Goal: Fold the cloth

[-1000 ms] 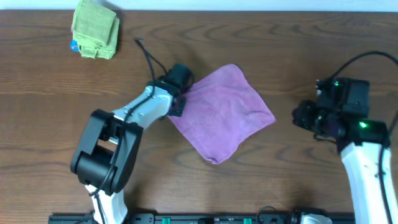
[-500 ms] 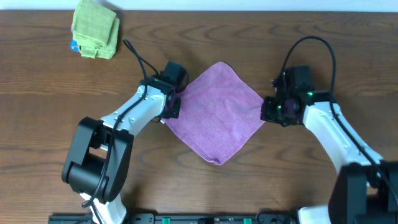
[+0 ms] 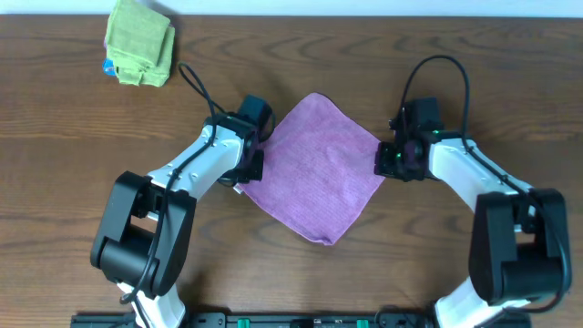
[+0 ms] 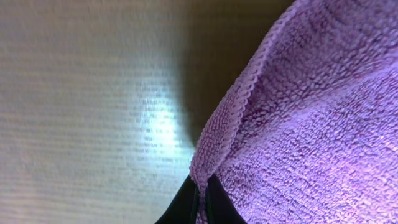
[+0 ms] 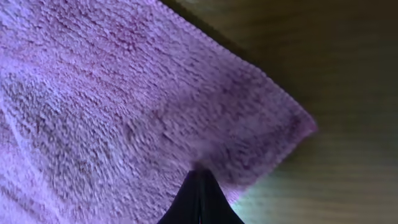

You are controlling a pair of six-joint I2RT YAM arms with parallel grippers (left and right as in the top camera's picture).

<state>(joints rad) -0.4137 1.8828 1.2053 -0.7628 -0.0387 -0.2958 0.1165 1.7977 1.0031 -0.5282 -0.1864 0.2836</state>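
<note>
Pinching cloth (image 3: 314, 169) corners | left end effector (image 4: 200, 198) clamped left | right end effector (image 5: 199, 188) clamped right

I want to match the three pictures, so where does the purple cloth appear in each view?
Overhead: the purple cloth lies at centre, a diamond between both arms.
Left wrist: the cloth fills the right side, with its hem running down to the bottom edge.
Right wrist: it covers the upper left, its corner pointing right.
Shared landmark: the brown wooden table beside the cloth's edge.
</note>
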